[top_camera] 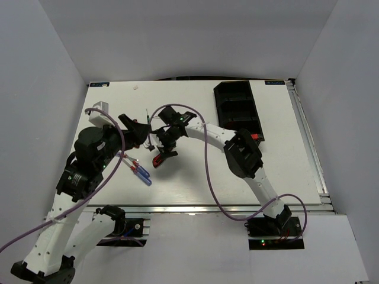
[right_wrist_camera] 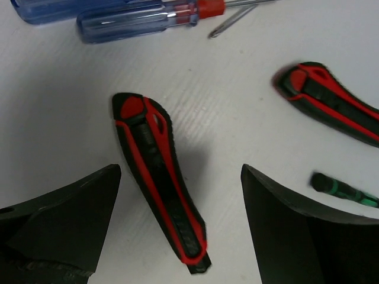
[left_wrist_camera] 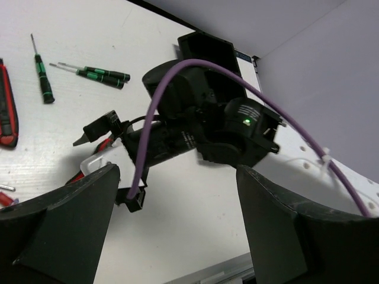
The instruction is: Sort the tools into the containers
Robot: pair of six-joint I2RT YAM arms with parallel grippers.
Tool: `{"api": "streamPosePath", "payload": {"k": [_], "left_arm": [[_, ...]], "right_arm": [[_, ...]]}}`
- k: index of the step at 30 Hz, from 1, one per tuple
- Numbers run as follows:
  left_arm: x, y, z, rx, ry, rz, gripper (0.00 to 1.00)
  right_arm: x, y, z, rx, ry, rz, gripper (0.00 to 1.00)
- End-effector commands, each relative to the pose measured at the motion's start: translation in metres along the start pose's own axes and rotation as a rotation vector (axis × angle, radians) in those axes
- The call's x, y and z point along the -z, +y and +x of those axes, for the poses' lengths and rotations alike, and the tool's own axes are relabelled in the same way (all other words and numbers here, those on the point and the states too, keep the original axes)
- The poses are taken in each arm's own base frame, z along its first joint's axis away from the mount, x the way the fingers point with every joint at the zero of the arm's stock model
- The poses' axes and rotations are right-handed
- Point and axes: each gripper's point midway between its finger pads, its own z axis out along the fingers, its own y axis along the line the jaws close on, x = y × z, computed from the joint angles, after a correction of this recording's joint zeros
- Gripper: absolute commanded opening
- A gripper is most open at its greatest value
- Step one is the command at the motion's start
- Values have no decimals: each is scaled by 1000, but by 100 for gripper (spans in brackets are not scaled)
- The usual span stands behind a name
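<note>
My right end effector (right_wrist_camera: 179, 171) has its fingers spread wide, one on either side of a red-and-black knife (right_wrist_camera: 159, 177). The knife lies flat on the white worktop (right_wrist_camera: 237, 118), left of the black tray (top_camera: 237, 109) and nearer the arm bases; neither finger touches it. My left end effector (left_wrist_camera: 176, 171), farther left of the tray, is also spread apart and grips nothing. A second knife (right_wrist_camera: 331, 103), two blue-handled screwdrivers (right_wrist_camera: 118, 23) and green precision screwdrivers (left_wrist_camera: 98, 74) lie loose left of the tray too.

Knife (right_wrist_camera: 333, 98) cut off right, blue screwdrivers (right_wrist_camera: 130, 22) cropped
</note>
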Motion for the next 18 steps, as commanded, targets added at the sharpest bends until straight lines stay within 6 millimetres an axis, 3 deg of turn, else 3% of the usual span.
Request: {"api": "streamPosePath", "payload": {"k": [1, 7, 18], "left_arm": [[15, 11, 4, 27, 16, -61, 91], [28, 14, 2, 23, 7, -75, 92], [26, 13, 10, 7, 44, -62, 92]], "right_arm": [[-9, 4, -3, -32, 2, -15, 89], [-22, 27, 10, -78, 32, -72, 87], [-38, 58, 49, -191, 133, -146, 81]]}}
